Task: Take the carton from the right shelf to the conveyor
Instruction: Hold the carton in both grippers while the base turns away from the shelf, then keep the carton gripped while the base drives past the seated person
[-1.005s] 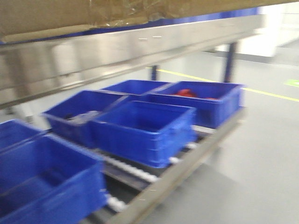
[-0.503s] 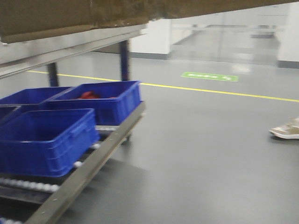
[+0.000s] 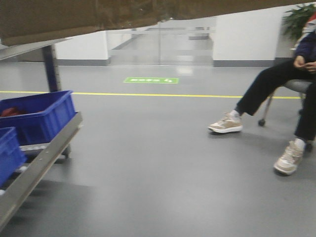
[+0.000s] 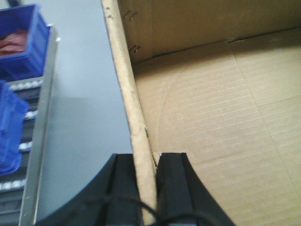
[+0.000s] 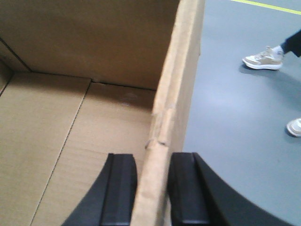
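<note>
The carton is a plain brown cardboard box held up across the top of the front view, with clear tape on its lower edge. My left gripper is shut on the carton's left wall, one finger inside and one outside. My right gripper is shut on the carton's right wall in the same way. Both wrist views look down into its empty inside. The right shelf, with its steel rail and blue bins, is at the left edge. The conveyor is out of view.
A seated person is at the right, with feet on the grey floor; the shoes also show in the right wrist view. A yellow floor line and a green floor sign lie ahead. Blue bins show in the left wrist view.
The view has swung to the right: the shelf and its blue bins slid from the centre to the left edge, and the seated person came into view. The carton stays held at the top.
</note>
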`<action>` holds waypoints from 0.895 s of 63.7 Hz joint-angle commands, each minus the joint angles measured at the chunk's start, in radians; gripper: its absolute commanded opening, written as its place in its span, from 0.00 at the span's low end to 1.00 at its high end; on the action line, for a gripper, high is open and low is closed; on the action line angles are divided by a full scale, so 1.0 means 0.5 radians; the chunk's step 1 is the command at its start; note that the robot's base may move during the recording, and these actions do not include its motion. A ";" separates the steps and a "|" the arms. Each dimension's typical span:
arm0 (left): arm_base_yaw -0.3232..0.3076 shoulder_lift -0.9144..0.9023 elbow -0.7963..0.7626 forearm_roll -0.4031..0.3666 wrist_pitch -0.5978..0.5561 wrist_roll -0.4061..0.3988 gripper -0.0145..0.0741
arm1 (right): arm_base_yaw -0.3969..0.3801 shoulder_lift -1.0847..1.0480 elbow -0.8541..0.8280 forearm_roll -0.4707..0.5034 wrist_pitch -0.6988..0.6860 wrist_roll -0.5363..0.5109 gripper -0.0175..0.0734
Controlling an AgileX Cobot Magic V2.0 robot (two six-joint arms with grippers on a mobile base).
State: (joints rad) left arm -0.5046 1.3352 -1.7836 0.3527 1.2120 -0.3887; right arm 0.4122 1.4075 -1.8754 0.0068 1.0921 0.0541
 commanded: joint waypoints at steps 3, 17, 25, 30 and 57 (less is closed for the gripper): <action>-0.015 -0.021 -0.006 -0.016 -0.011 0.022 0.15 | 0.001 -0.023 -0.013 -0.043 -0.174 0.010 0.12; -0.015 -0.021 -0.006 -0.012 -0.011 0.022 0.15 | 0.001 -0.023 -0.013 -0.043 -0.174 0.010 0.12; -0.015 -0.021 -0.006 -0.012 -0.011 0.022 0.15 | 0.001 -0.023 -0.013 -0.043 -0.174 0.010 0.12; -0.015 -0.021 -0.006 -0.012 -0.011 0.022 0.15 | 0.001 -0.023 -0.013 -0.043 -0.174 0.010 0.12; -0.015 -0.021 -0.006 -0.012 -0.011 0.022 0.15 | 0.001 -0.023 -0.013 -0.043 -0.174 0.010 0.12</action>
State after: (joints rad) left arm -0.5046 1.3352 -1.7836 0.3565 1.2120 -0.3887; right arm 0.4122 1.4075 -1.8754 0.0068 1.0921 0.0541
